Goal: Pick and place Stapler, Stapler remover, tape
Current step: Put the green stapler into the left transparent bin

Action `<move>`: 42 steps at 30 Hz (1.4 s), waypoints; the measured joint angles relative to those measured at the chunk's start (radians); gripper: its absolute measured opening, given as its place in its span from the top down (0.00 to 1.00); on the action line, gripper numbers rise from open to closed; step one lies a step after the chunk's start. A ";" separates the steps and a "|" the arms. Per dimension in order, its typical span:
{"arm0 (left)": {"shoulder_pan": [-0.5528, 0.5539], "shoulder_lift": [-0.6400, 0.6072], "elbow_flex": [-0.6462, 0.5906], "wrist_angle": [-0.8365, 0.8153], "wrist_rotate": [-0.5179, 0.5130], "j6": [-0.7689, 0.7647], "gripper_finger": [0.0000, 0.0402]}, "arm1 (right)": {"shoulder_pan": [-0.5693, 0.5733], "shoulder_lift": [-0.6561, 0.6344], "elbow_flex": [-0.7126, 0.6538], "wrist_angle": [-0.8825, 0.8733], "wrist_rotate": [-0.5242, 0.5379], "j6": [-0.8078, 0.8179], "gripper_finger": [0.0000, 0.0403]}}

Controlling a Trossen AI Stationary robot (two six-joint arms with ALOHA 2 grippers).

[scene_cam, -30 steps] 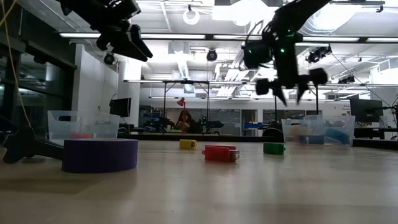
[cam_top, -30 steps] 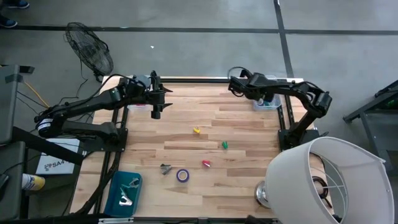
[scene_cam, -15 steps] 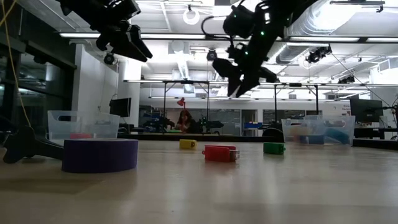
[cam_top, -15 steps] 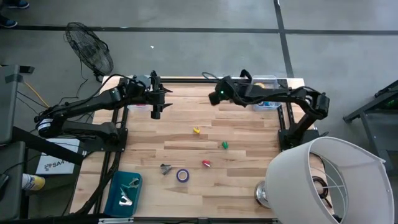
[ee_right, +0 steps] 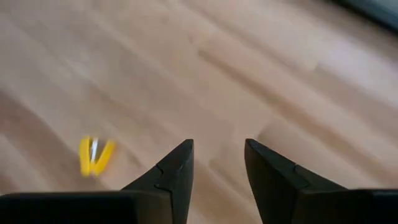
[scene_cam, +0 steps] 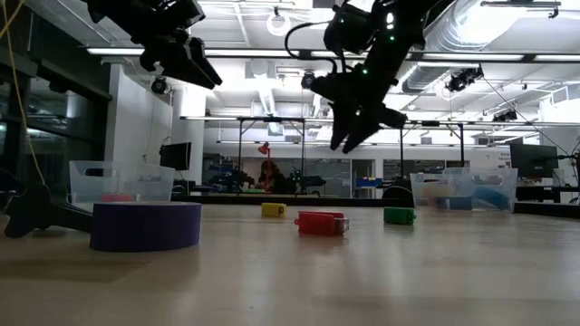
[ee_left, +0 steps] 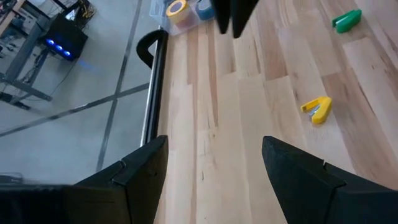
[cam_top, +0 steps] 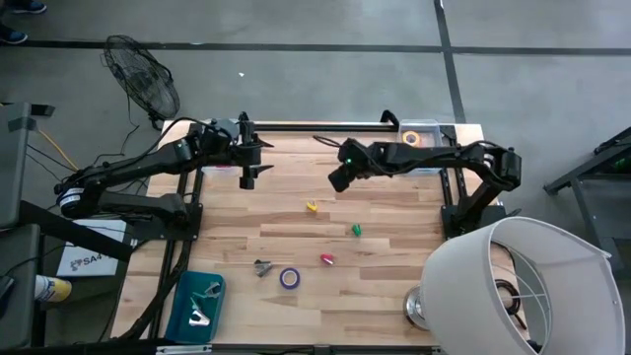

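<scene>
A yellow stapler [cam_top: 312, 206] lies on the wood table near the middle, with a green stapler [cam_top: 356, 230] and a red one [cam_top: 326, 259] nearer the front. A purple tape roll [cam_top: 289, 278] lies flat beside a dark stapler remover [cam_top: 262, 266]. My right gripper [cam_top: 338, 180] hangs open above the table, just behind and slightly right of the yellow stapler [ee_right: 95, 155], nothing between its fingers [ee_right: 219, 163]. My left gripper [cam_top: 247, 179] waits open at the far left, above the table [ee_left: 214, 162].
A clear bin [cam_top: 422, 158] at the far right corner holds a yellow tape roll [ee_left: 176, 7]. A second clear bin [scene_cam: 120, 184] stands at the far left. A blue tray [cam_top: 197, 301] with metal removers sits on the table's near left corner. A white lampshade [cam_top: 523, 286] stands near right.
My right gripper has swung from over the far-right bin toward the table's middle, rolling its wrist and tipping its fingers down toward the yellow stapler. Its finger gap looks the same. My left arm has kept still.
</scene>
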 joint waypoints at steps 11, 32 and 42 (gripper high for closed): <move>0.000 0.000 0.000 -0.059 0.002 -0.071 0.36 | 0.104 0.000 -0.007 -0.182 -0.081 0.111 0.54; 0.000 0.000 0.000 -0.057 0.001 -0.090 0.36 | 0.416 0.000 -0.146 -0.208 -0.054 0.408 0.42; 0.000 0.000 0.000 -0.057 0.001 -0.092 0.36 | 0.559 0.000 -0.227 -0.075 0.092 0.436 0.42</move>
